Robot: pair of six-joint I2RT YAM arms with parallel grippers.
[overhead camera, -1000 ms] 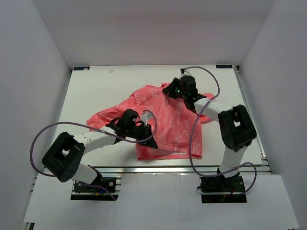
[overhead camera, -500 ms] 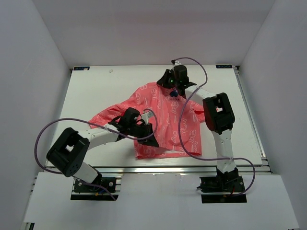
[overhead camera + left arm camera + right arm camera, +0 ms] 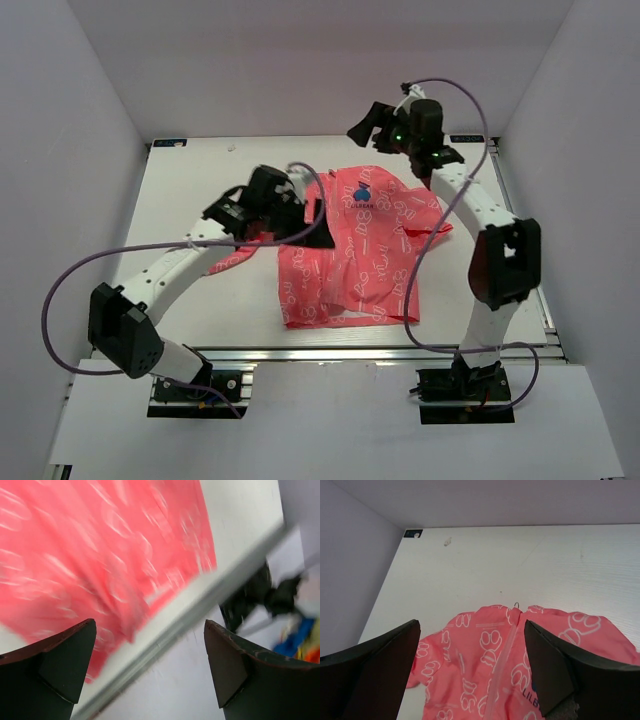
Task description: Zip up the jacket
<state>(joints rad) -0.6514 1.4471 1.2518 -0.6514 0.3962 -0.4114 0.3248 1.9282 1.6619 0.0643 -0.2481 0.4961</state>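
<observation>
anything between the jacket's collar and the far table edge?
Bare table beyond the jacket, as the right wrist view shows; one small pale speck lies off to the left near the far corner.

The jacket [image 3: 345, 270] is coral-pink with white outline print and a dark blue emblem [image 3: 362, 193]; the table [image 3: 190, 180] is white.

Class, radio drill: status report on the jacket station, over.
Left end effector open, empty; right end effector open, empty, raised near the collar. Jacket spread on table, zipper looks closed to the collar. No obstruction seen.
</observation>
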